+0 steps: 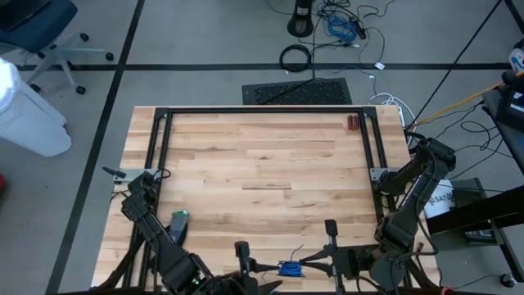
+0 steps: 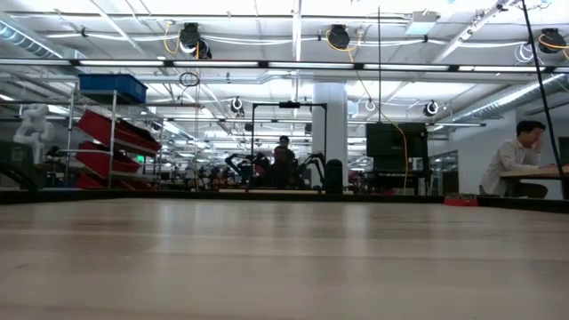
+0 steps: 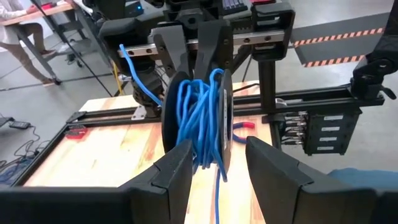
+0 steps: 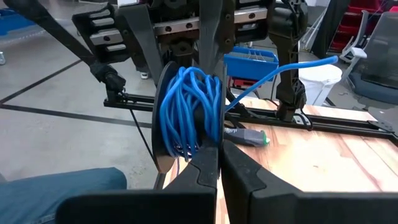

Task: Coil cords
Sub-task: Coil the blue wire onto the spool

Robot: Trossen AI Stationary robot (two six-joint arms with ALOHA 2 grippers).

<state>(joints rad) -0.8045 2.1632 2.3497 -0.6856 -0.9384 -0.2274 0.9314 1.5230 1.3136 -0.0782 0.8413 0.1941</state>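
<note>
Above wooden table (image 1: 262,164), blue cord coil (image 3: 200,118) between both grippers' fingers (image 3: 177,177).

No legible text; white bucket (image 1: 442,202) lettering by right arm partly hidden, unreadable.

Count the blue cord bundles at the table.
1: the blue cord bundle is held above the table's near edge, between the left gripper and the right gripper. None elsewhere at the table.
</note>
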